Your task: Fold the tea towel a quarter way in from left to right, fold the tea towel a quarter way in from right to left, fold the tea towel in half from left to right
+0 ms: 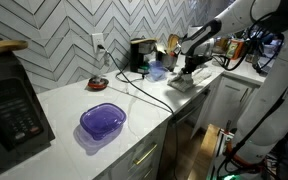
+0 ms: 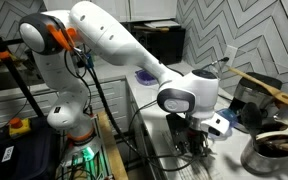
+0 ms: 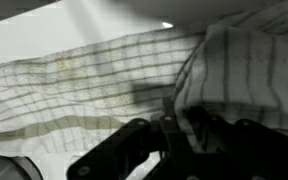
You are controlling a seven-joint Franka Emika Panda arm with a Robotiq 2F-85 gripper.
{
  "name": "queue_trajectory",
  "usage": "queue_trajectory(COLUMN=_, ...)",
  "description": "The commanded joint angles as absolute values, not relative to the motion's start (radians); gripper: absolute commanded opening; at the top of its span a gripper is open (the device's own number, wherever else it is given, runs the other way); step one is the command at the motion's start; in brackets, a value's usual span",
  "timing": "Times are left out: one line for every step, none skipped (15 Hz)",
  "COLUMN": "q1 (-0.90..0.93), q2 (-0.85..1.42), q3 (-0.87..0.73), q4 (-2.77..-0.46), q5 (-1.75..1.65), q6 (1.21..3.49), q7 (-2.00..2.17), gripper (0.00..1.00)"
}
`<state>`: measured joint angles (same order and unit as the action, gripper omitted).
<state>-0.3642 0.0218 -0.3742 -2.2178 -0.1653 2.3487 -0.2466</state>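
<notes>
The tea towel (image 3: pixel 74 80), checked in thin grey lines, lies spread on the white counter (image 1: pixel 74 100), towards 2 o'clock from the purple bowl (image 1: pixel 103 121). In the wrist view one flap rises at 2 o'clock, nearer the camera. The end effector (image 3: pixel 167 135) is at that flap's edge, its dark fingers at 6 o'clock.

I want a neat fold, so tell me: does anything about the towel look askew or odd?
Yes. In the wrist view the towel is uneven: its right part is bunched and raised over the flatter left, close by the gripper. Whether the gripper grips it is unclear. The bowl sits upright, nothing spilled.
</notes>
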Motion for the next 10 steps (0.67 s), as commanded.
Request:
queue_trajectory(q1=-0.398, q2=0.020, q3=-0.402, q4=-2.186, q5=-0.160, q6=2.375, q7=-0.265, gripper=0.55)
queue_trajectory(q1=-0.405, q2=0.029, q3=-0.409, q4=-2.170, q5=-0.160, q6=2.380, q7=-0.261, gripper=0.63)
queue_trajectory(q1=-0.411, q2=0.034, q3=-0.414, q4=-2.158, q5=-0.159, q6=2.381, q7=-0.259, gripper=0.70)
queue_trajectory(q1=-0.416, q2=0.032, q3=-0.419, q4=-2.151, q5=-0.160, q6=2.382, q7=-0.255, gripper=0.79)
queue_trajectory(q1=-0.419, q2=0.028, q3=-0.421, q4=-2.145, q5=-0.155, q6=2.377, q7=-0.252, gripper=0.85)
queue_trajectory(q1=-0.422, q2=0.019, q3=-0.423, q4=-2.139, q5=-0.144, q6=2.364, q7=-0.253, gripper=0.92)
queue_trajectory(q1=-0.422, q2=-0.006, q3=-0.422, q4=-2.142, q5=-0.124, q6=2.341, q7=-0.267, gripper=0.99)
queue_trajectory(q1=-0.421, q2=-0.031, q3=-0.420, q4=-2.150, q5=-0.112, q6=2.324, q7=-0.274, gripper=1.00)
queue_trajectory(q1=-0.416, q2=-0.066, q3=-0.417, q4=-2.169, q5=-0.108, q6=2.305, q7=-0.286, gripper=1.00)
queue_trajectory(q1=-0.413, q2=-0.087, q3=-0.416, q4=-2.176, q5=-0.119, q6=2.293, q7=-0.281, gripper=1.00)
